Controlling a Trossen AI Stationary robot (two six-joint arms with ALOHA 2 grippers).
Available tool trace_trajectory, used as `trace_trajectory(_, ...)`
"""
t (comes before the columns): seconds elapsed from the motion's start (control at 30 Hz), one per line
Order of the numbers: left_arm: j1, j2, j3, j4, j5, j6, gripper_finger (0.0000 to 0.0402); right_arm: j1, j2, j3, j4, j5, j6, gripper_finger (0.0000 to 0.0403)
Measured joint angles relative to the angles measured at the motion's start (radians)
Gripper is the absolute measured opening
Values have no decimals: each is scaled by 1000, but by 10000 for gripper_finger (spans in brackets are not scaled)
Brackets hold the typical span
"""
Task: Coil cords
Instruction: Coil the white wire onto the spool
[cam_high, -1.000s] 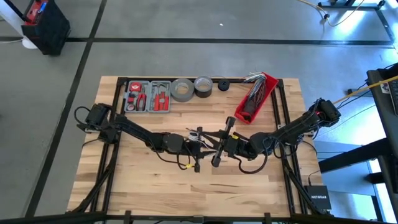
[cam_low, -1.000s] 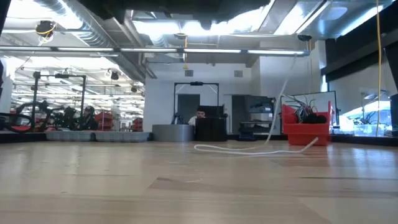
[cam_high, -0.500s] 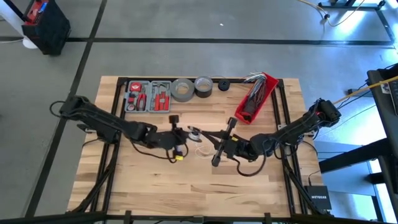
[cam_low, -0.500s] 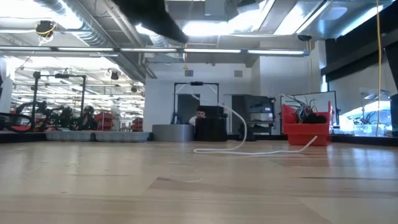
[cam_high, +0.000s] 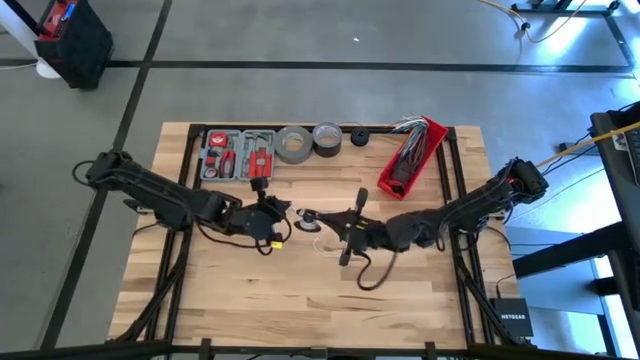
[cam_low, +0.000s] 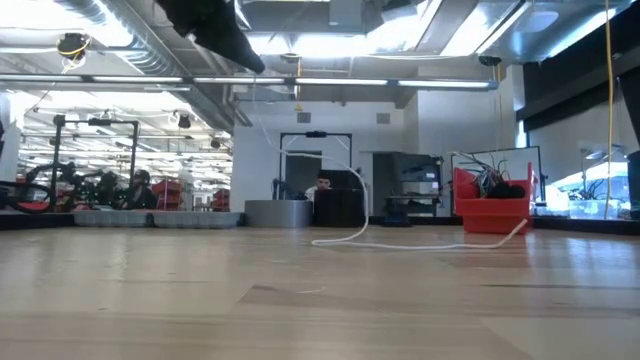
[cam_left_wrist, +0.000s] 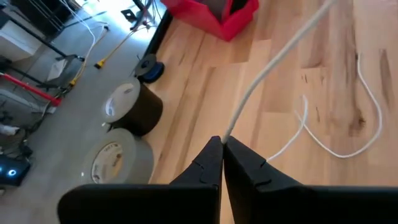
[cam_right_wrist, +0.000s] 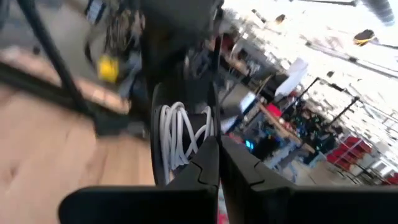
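Cords, really 1 thin white cable (cam_left_wrist: 264, 68), is running taut from the left gripper (cam_left_wrist: 222, 144), whose jaws are pinched shut on it above the middle of the worktop (cam_high: 250, 300), while its slack is lying in a loop on the wood near the red bin (cam_high: 408, 158). Facing it, the right gripper (cam_right_wrist: 214, 146) is holding its jaws closed, seemingly on the rim of a black spool wound with the same cable, though the blur is making that grip uncertain. Nearby, 2 tape rolls (cam_left_wrist: 127, 134) are sitting at the worktop's far edge.
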Motion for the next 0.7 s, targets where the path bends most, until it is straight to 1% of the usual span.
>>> trace_trajectory(0.17,-9,-3,0,-43,-3,-37,2,-34,0,0,-117,-12,0,5)
trace_trajectory(0.33,-30,-5,0,-38,-4,-66,5,-58,0,0,-221,-37,18,5)
trace_trajectory(0.6,-33,-5,1,-35,-5,-73,4,-62,0,0,-258,-46,42,5)
trace_trajectory(0.7,-35,-5,1,-34,-52,-74,2,-64,0,0,-265,-46,56,5)
